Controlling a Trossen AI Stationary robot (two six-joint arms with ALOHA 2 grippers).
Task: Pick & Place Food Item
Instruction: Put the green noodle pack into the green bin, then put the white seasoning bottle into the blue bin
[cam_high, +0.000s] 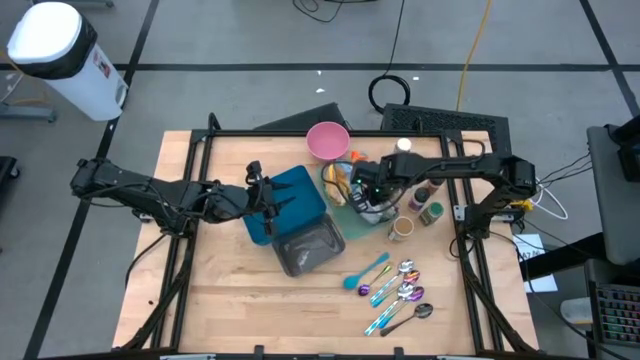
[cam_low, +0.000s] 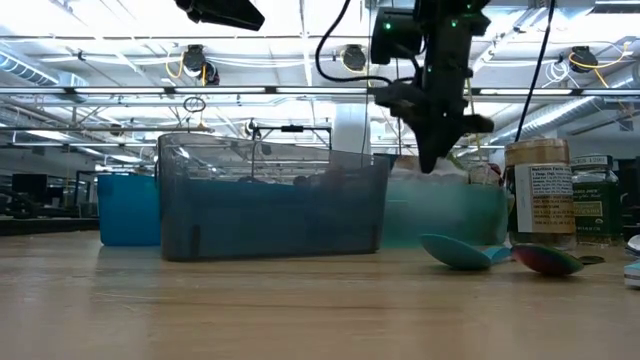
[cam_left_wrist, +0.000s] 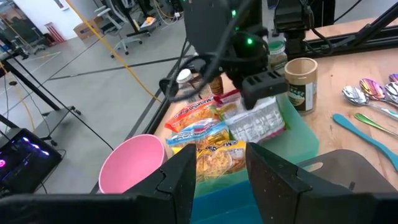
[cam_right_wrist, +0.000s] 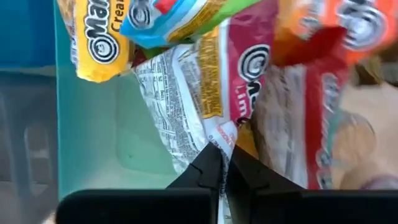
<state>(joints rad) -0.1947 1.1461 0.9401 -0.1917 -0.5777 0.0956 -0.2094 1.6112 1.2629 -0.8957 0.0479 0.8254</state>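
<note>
Noodle packet (cam_right_wrist: 205, 93), pinched only by its edge in the clamped right gripper (cam_right_wrist: 219, 163), could slip free or drag neighbouring packets (cam_right_wrist: 311, 81) out of the teal bin (cam_right_wrist: 93, 137) below it.

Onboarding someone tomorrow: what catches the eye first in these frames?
Probably the right end effector, shut on a red-and-white noodle packet in the teal tray of bright packets, right of table centre. Next the pink plastic bowl at the back edge, then the iridescent metal spoons at front right.
</note>
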